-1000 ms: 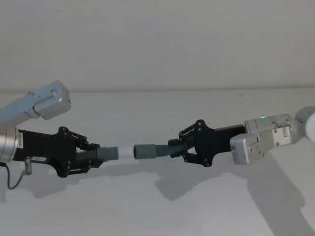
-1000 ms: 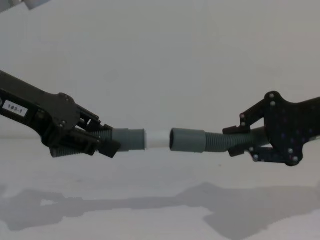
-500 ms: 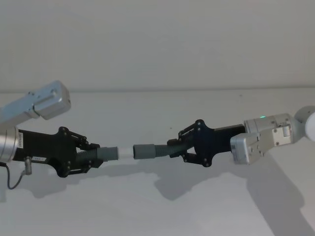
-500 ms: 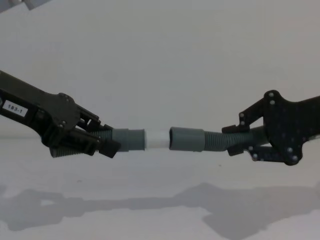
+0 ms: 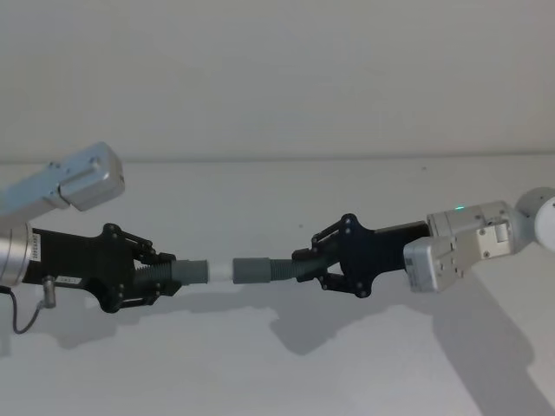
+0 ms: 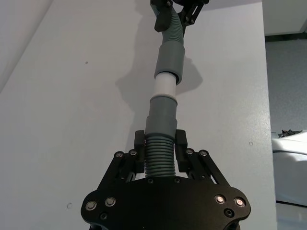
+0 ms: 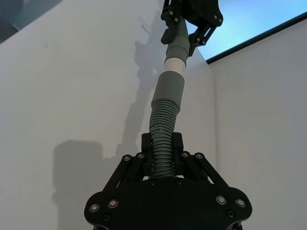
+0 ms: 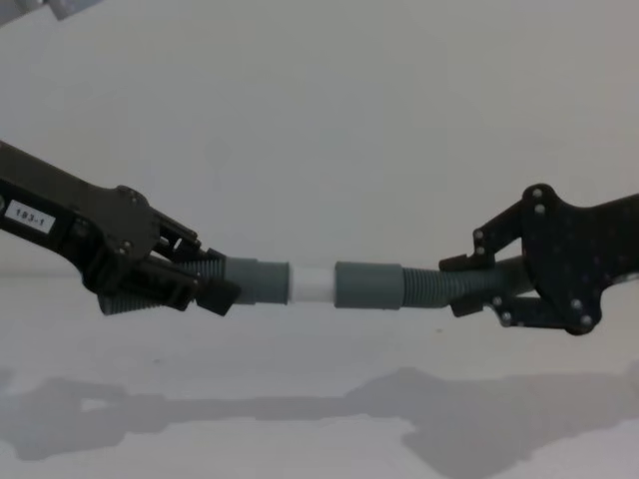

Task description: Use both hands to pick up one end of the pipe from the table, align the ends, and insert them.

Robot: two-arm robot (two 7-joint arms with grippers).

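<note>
Left black two-finger gripper [image 5: 160,276] pinches the dark-grey ribbed hose piece with white cylindrical tip [image 5: 223,270]; right black gripper [image 5: 305,264] pinches the grey-collared hose piece [image 5: 253,269]. Tip enters collar, above the matte white table [image 5: 277,364].

- a small white label [image 8: 29,216] on the black body of the left arm, seen in the chest view, reads "183-1".
- a white sticker [image 5: 35,249] on the left arm's silver wrist, in the head view, carries print too small to read.

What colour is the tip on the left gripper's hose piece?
White; the tip stands out from its grey hose piece, clearest in the left wrist view.
</note>
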